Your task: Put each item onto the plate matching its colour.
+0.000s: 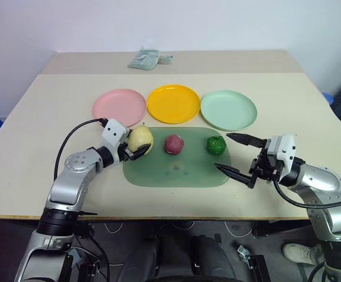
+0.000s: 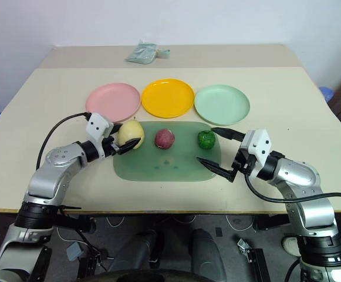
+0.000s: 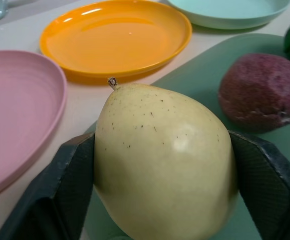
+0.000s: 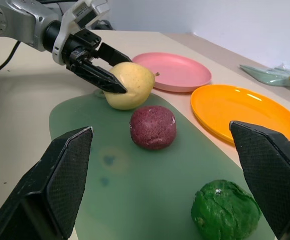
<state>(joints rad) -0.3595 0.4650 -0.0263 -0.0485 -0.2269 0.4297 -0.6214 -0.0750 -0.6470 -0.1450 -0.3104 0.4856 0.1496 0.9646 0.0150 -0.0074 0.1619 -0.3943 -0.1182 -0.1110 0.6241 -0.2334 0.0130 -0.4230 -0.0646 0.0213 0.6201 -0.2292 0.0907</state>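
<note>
The pale yellow pear (image 1: 142, 136) sits at the left end of the translucent green tray (image 1: 176, 171). My left gripper (image 1: 138, 147) is shut on it, and the left wrist view shows a black pad (image 3: 70, 185) pressed to each side of the pear (image 3: 164, 160). The dark red ball (image 1: 174, 144) lies mid-tray and the bumpy green lump (image 1: 216, 144) at the tray's right end. My right gripper (image 1: 222, 151) is open, one fingertip on each side of the green lump without touching it. Behind the tray stand the pink plate (image 1: 119, 104), yellow-orange plate (image 1: 173, 103) and mint plate (image 1: 229, 109), all bare.
A crumpled clear packet (image 1: 149, 59) lies at the far edge of the beige table (image 1: 41, 117). A black cable (image 1: 70, 141) arcs over my left forearm. The table's front edge is crossed by both arms.
</note>
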